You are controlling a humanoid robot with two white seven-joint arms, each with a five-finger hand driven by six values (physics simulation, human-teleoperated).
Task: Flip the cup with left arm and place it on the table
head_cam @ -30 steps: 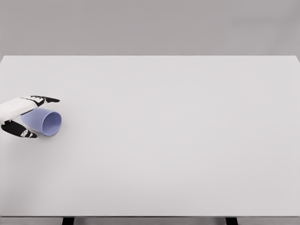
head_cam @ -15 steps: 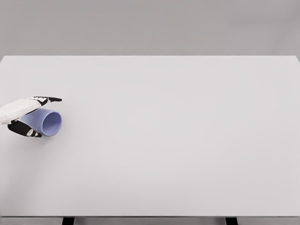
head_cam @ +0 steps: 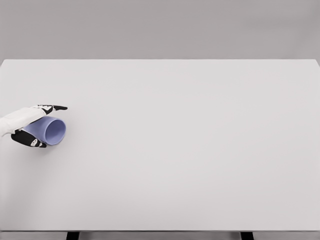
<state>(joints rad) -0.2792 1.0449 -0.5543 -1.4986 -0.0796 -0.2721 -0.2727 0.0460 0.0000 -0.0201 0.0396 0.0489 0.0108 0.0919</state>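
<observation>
A pale blue cup lies on its side at the far left of the white table, its open mouth facing right. My left hand comes in from the left edge and is open around the cup: white fingers reach over its top and the dark thumb sits under its near side. The cup's closed end is hidden behind the hand. The right arm is out of view.
The table's front edge runs along the bottom of the picture, with two dark legs showing beneath it. A plain grey wall stands behind the far edge.
The hand has closed in on the cup: the thumb moved up against its near side, and the hand shifted slightly to the right, while the cup stayed in place.
</observation>
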